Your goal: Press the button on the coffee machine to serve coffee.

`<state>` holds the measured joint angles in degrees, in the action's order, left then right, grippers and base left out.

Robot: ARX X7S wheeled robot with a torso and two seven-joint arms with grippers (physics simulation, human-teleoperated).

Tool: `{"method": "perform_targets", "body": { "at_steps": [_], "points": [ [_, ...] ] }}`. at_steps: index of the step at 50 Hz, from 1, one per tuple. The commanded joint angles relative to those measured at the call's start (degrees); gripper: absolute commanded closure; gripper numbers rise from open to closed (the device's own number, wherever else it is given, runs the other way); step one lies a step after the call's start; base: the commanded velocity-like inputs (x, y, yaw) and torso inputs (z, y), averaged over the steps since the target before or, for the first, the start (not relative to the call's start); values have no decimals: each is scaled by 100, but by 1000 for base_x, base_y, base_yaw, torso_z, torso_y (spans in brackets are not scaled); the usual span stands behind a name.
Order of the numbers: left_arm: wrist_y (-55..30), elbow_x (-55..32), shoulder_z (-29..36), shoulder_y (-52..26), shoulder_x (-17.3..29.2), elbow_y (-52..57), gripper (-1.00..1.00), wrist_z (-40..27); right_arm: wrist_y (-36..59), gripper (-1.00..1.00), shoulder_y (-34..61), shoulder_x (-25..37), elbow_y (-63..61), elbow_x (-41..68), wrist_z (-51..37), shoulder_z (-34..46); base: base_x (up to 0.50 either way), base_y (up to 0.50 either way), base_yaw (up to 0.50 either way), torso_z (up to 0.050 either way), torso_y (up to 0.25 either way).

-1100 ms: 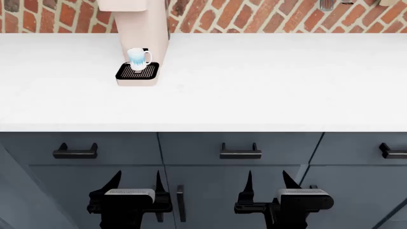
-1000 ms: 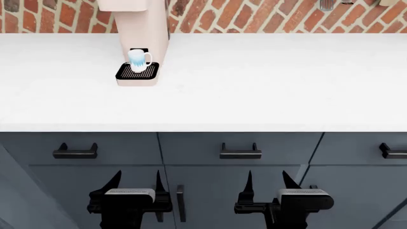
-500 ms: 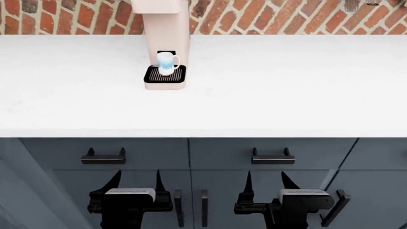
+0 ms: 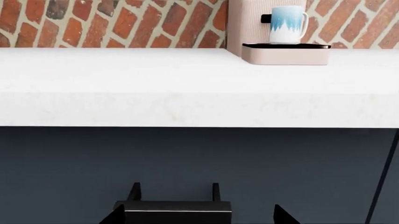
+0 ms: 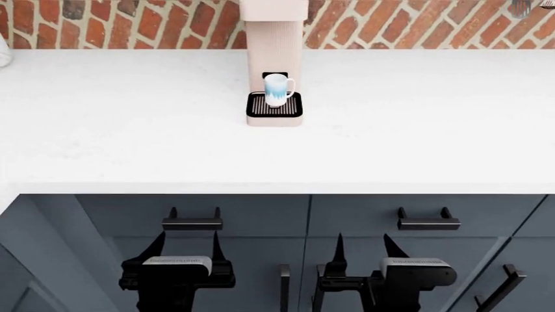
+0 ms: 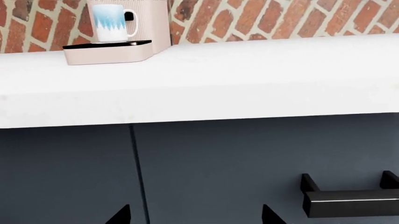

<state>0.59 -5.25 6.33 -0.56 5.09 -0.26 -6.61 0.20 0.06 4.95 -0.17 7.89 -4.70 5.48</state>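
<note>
The coffee machine (image 5: 274,52) is a pale-pink ribbed tower at the back of the white counter, near the middle of the head view. Its top is cut off by the frame, so its buttons are out of view. A white and blue mug (image 5: 277,88) stands on its black slatted drip tray (image 5: 274,108). The machine also shows in the left wrist view (image 4: 249,23) and the right wrist view (image 6: 154,23). My left gripper (image 5: 186,239) and right gripper (image 5: 363,240) are both open and empty. They are held low in front of the cabinet doors, below the counter edge.
The white counter (image 5: 416,130) runs along a red brick wall (image 5: 130,19). Below it are dark blue drawers with black handles (image 5: 192,223) (image 5: 428,223) and cabinet doors with vertical handles (image 5: 284,286). A drawer handle (image 4: 172,205) sits close to my left gripper.
The whole head view has shifted: the coffee machine and mug moved from the left to the centre of the frame. Both grippers stay open in the same pose.
</note>
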Motion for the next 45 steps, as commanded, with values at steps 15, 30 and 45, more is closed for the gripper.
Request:
{"method": "perform_targets", "body": {
  "at_steps": [15, 30, 45],
  "points": [
    [-25, -156, 183, 42, 171, 208, -100, -148, -5, -100, 10, 156, -15, 125, -210, 175, 0, 0, 0, 0, 0],
    [182, -169, 266, 98, 296, 296, -100, -181, 52, -100, 13, 229, -40, 189, -311, 250, 0, 0, 0, 50, 0],
    [8, -461, 251, 36, 269, 285, -100, -238, 163, -100, 12, 263, -190, 292, -431, 304, 0, 0, 0, 47, 0]
  ]
}}
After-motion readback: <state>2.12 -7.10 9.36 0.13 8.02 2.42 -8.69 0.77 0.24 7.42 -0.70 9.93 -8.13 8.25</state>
